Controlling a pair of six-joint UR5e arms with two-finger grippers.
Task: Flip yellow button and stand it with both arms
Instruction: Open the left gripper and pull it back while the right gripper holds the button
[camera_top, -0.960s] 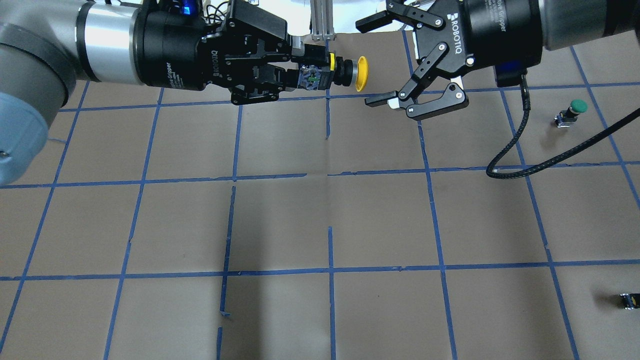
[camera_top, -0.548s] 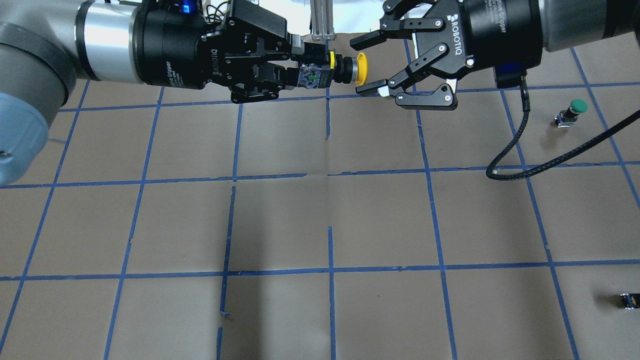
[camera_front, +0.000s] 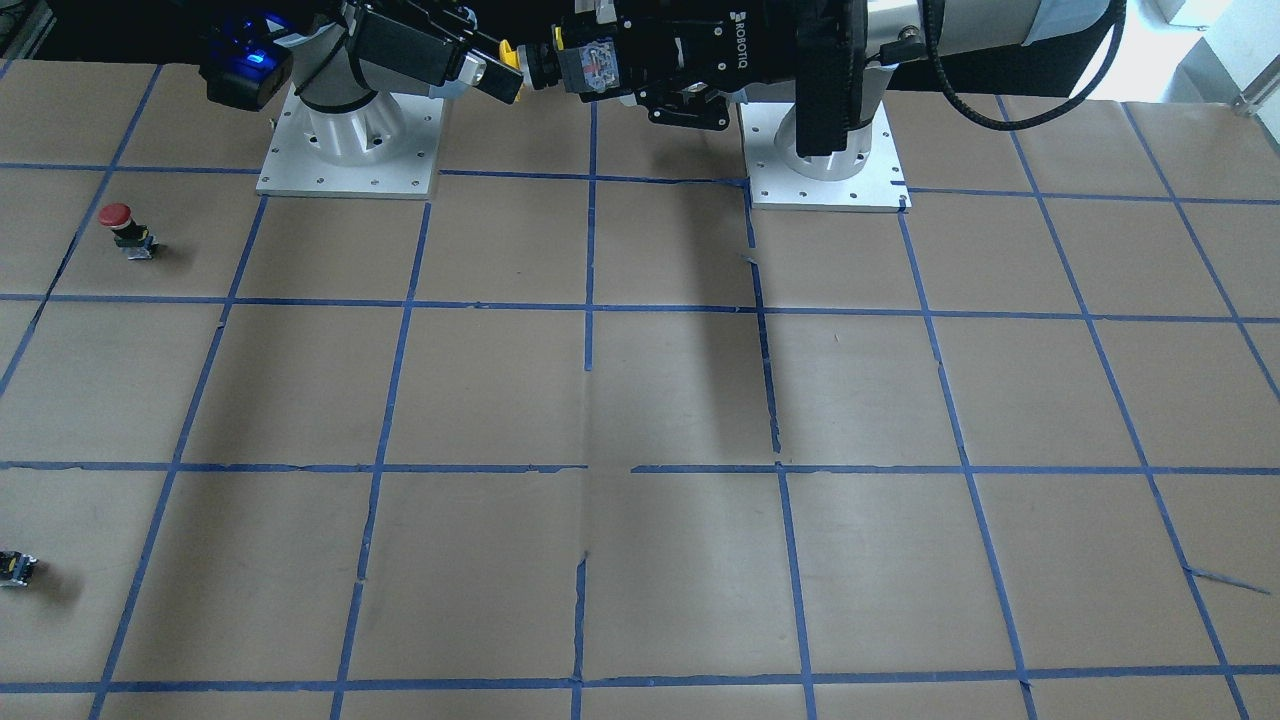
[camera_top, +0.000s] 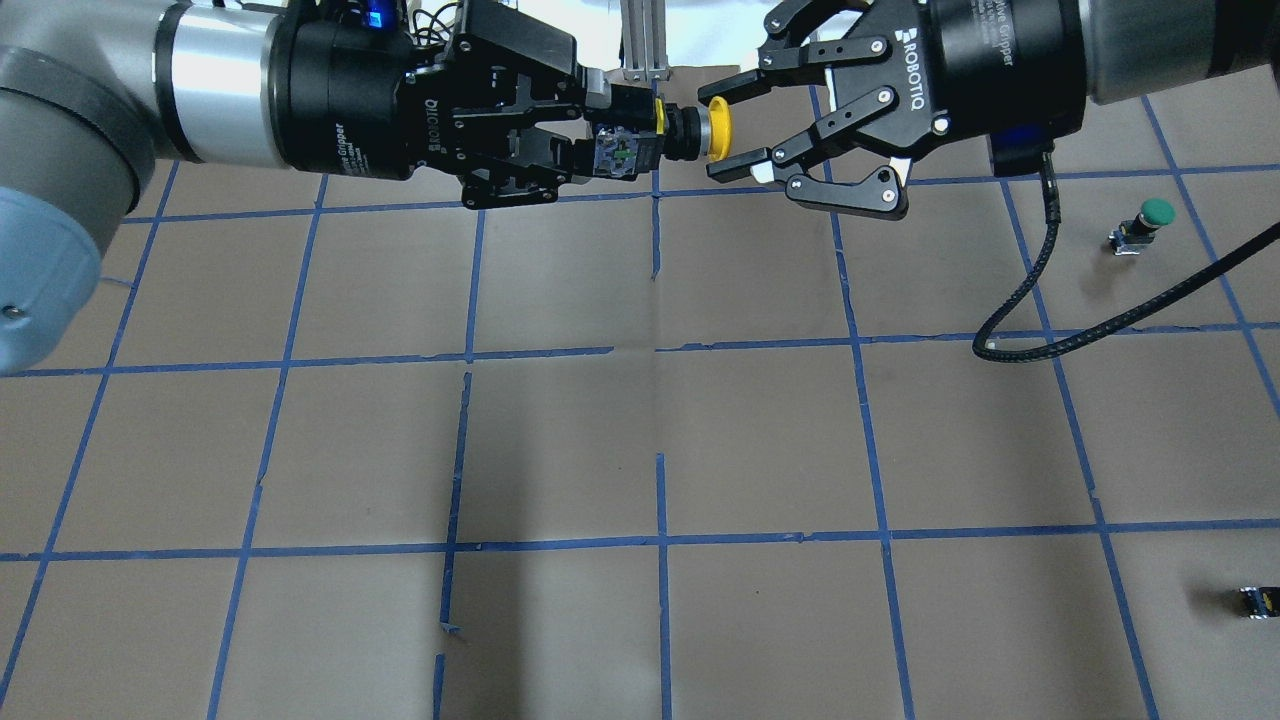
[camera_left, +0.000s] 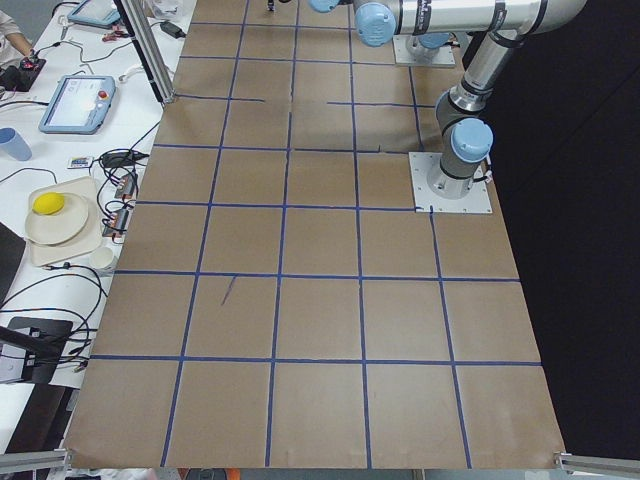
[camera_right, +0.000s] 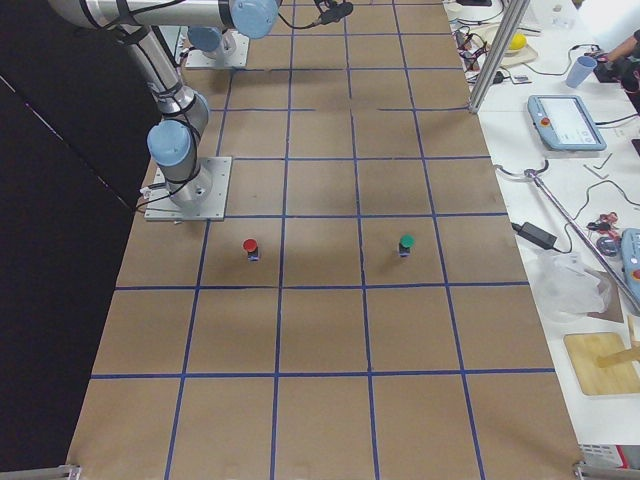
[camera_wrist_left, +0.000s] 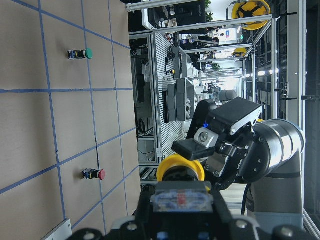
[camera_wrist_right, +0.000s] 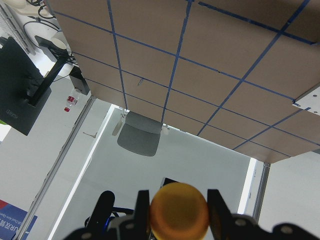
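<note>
The yellow button (camera_top: 718, 130) hangs level in the air over the table's far side, with its cap toward the robot's right. My left gripper (camera_top: 590, 145) is shut on its black-and-grey body (camera_top: 625, 152). My right gripper (camera_top: 724, 133) has its fingers closed on the yellow cap from two sides. In the right wrist view the cap (camera_wrist_right: 179, 210) sits tight between the two fingers (camera_wrist_right: 143, 206). In the left wrist view the cap (camera_wrist_left: 180, 167) points at the right gripper (camera_wrist_left: 200, 145). In the front-facing view the button (camera_front: 512, 55) is held between both grippers near the arm bases.
A green-capped button (camera_top: 1150, 222) stands on the table at the right, and a red-capped one stands nearer, also right. The red-capped button (camera_front: 125, 228) stands close to the right arm's base. A black cable (camera_top: 1040, 300) loops down from the right wrist.
My right gripper stayed in place, its fingers on either side of the yellow cap, and narrowed from wide open onto it. The left gripper held still with the button.
</note>
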